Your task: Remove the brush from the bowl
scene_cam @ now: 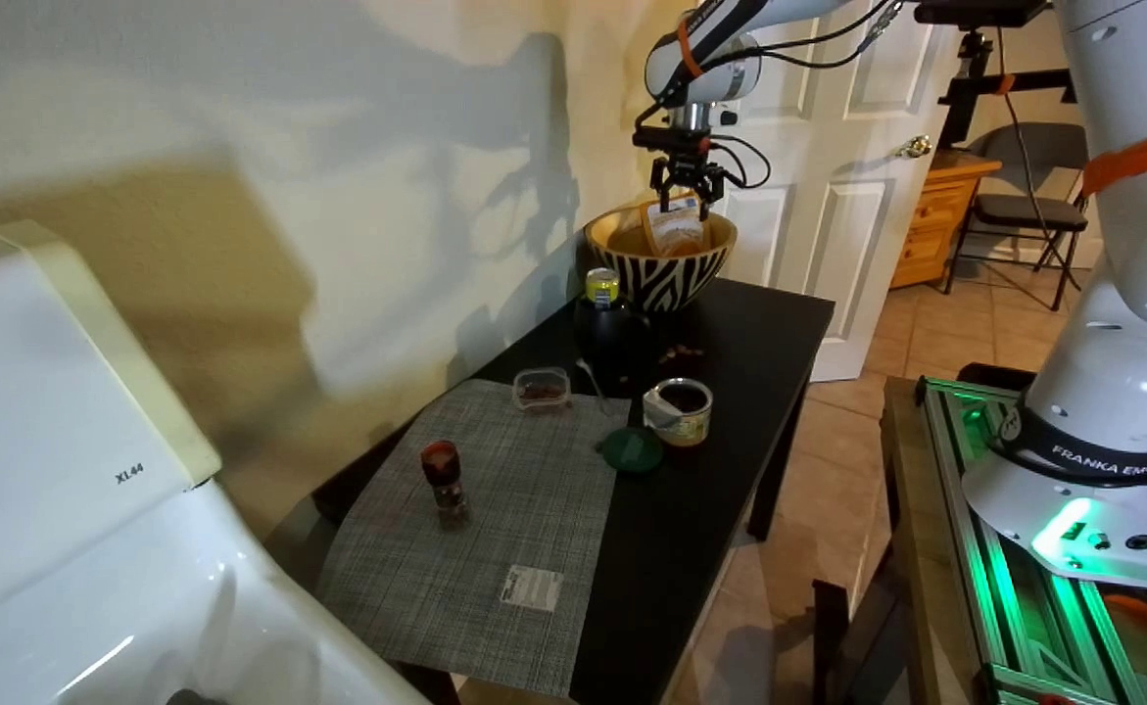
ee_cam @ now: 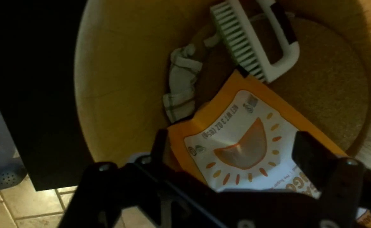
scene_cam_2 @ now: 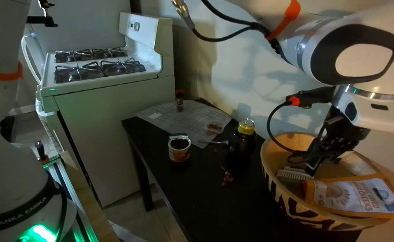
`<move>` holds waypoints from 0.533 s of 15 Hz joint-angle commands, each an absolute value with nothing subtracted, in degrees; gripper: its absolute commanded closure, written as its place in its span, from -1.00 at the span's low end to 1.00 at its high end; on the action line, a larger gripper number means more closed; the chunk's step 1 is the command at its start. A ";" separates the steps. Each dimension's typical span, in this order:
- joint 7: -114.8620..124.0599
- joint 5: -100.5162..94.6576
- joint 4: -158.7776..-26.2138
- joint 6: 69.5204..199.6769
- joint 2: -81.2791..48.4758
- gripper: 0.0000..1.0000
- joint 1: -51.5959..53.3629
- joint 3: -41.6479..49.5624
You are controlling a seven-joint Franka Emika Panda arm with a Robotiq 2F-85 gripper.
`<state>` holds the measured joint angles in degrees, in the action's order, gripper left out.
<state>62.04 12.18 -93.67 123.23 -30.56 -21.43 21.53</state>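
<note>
The striped bowl (scene_cam: 666, 282) stands at the table's far end; it also shows in an exterior view (scene_cam_2: 271, 181) and in the wrist view (ee_cam: 109, 72). The brush, with a white handle and pale bristles, lies inside it, at the top of the wrist view (ee_cam: 245, 41) and near the bowl's side in an exterior view (scene_cam_2: 294, 175). It is hidden in an exterior view. My gripper (scene_cam: 684, 209) is open over the bowl, fingers wide apart, as the wrist view (ee_cam: 233, 139) shows. An orange and white bag (ee_cam: 236, 104) lies beneath the fingers, beside the brush.
A checked cloth (ee_cam: 182, 82) is also in the bowl. A dark jug with a yellow can (scene_cam_2: 246, 127) stands close to the bowl. An open can (scene_cam_2: 180, 148), a green lid (scene_cam: 632, 449), a clear tub (scene_cam: 542, 390) and a grinder (scene_cam: 446, 480) are farther along. A wall runs behind.
</note>
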 commanded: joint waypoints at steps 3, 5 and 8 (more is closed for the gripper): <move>73.08 18.51 -82.85 118.56 -39.68 -1.00 -22.58 20.06; 67.22 17.00 -85.48 118.95 -37.69 -1.00 -22.44 19.93; 68.34 17.50 -83.23 116.94 -38.98 -1.00 -22.78 19.58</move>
<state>67.97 18.22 -83.58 117.02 -38.97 -21.94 20.60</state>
